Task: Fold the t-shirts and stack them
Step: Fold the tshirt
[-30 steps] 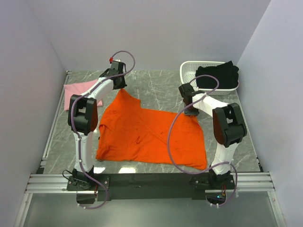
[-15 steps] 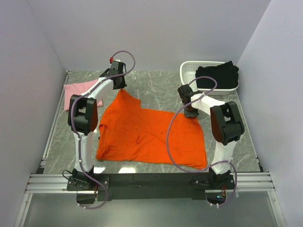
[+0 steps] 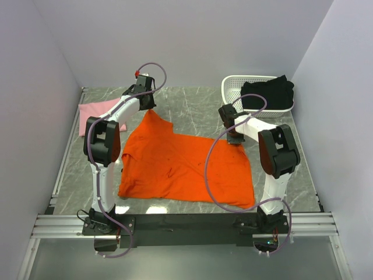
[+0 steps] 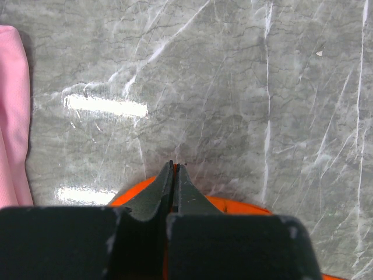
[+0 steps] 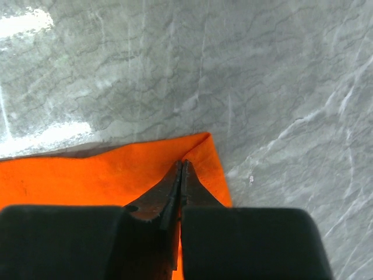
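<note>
Cloth vanishes inside shut jaws: left pincer [image 4: 174, 167] nips the far tip of the orange shirt [image 3: 175, 166], largely masked by its own body; right pincer [image 5: 182, 164] clamps a pointed corner. The rumpled shirt spreads between them on veined marble [image 3: 192, 111]. Pink shirt [image 4: 13, 116], cut off, lies left of the left pincer.

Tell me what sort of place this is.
Probably a lab robot cell: bare walls box in a marble-look table, left arm and right arm bolted at its near edge, orange t-shirt spread between them, white slotted basket at back.
</note>
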Available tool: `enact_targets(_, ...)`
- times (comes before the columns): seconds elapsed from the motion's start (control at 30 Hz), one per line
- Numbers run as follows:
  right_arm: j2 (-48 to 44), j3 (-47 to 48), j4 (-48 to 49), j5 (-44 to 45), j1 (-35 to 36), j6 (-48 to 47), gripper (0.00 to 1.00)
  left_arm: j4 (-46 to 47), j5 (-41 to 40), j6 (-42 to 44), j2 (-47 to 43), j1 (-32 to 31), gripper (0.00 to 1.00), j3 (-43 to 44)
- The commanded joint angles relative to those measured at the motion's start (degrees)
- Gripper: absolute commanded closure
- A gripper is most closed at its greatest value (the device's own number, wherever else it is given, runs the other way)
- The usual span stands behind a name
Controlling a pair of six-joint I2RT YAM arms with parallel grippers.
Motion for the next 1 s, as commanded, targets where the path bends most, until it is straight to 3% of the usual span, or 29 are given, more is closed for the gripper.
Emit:
enact_targets(0.0,0.0,1.8,-0.1,2.6,0.5,0.5,1.0,0.5,0.8,0.6,-2.4,0.2,0.99,1.2)
enact_targets(0.4,-12.3,-2.3,-2.5,5.6,0.3,2.2,1.0,7.7,1.8,-0.9,-11.6,0.2,1.0,-7.6)
enact_targets(0.73,-22.9,-9.6,-4.8,2.3,0.4,4.7,1.0,15.1,0.7,-6.3,-27.0,0.2,0.99,-30.1)
enact_targets(0.97,-32.0,-15.1,-5.3,-1.9,0.3,5.6,1.0,19.0,-0.3,-11.0,-43.2,0.2,0.99,-47.3)
